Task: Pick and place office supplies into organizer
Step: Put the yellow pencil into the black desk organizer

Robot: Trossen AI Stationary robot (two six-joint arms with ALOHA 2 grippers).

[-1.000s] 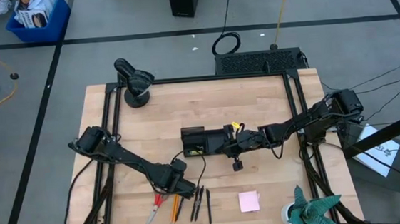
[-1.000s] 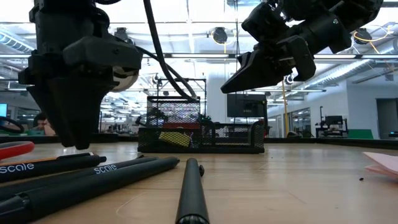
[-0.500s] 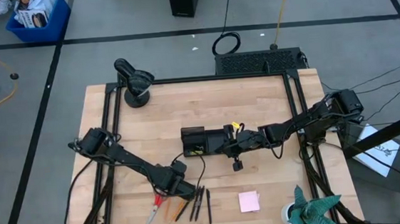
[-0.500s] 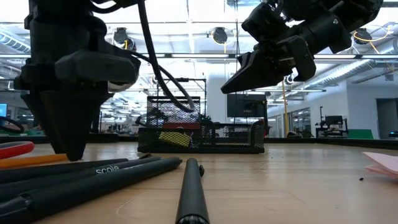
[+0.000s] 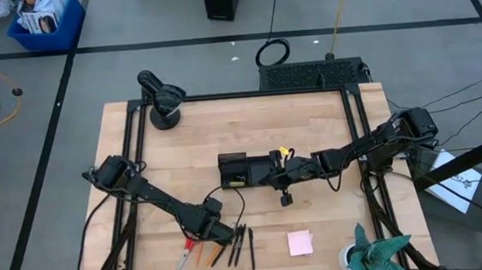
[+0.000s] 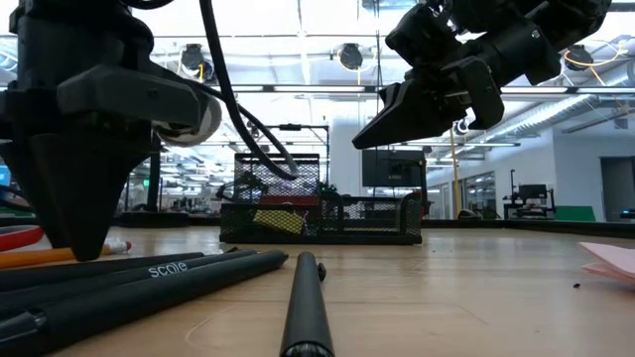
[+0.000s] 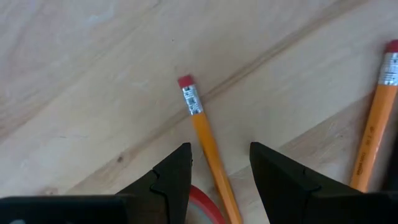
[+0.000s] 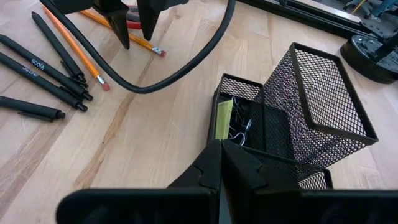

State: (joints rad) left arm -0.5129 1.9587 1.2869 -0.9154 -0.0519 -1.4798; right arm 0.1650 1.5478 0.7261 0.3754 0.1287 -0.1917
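My left gripper [image 7: 221,165] is open near the table's near edge, low over the wood. Its fingers stand on either side of an orange pencil [image 7: 205,134] with a red eraser; I see no touch. A second pencil [image 7: 373,124] lies beside it, and a red scissors handle [image 7: 202,202] shows under the fingers. Black pens [image 5: 241,245] lie just right of the left gripper [image 5: 201,233]. The pink sticky-note pad [image 5: 300,242] lies farther right. The black mesh organizer [image 5: 244,169] stands mid-table with a yellow piece [image 8: 224,118] inside. My right gripper [image 8: 221,162] hovers shut above the organizer's right end.
A round black dome-shaped device [image 5: 163,102] stands at the far left corner. A teal-green potted plant sits at the near right corner. The left arm's cable [image 8: 186,62] loops above the wood between the organizer [image 8: 292,118] and the pens [image 8: 43,56]. Bare wood lies right of the pad.
My left gripper has moved a little toward the table's near left corner, from over the pens to over the pencils, and has come down closer to the wood. The right arm has kept still.
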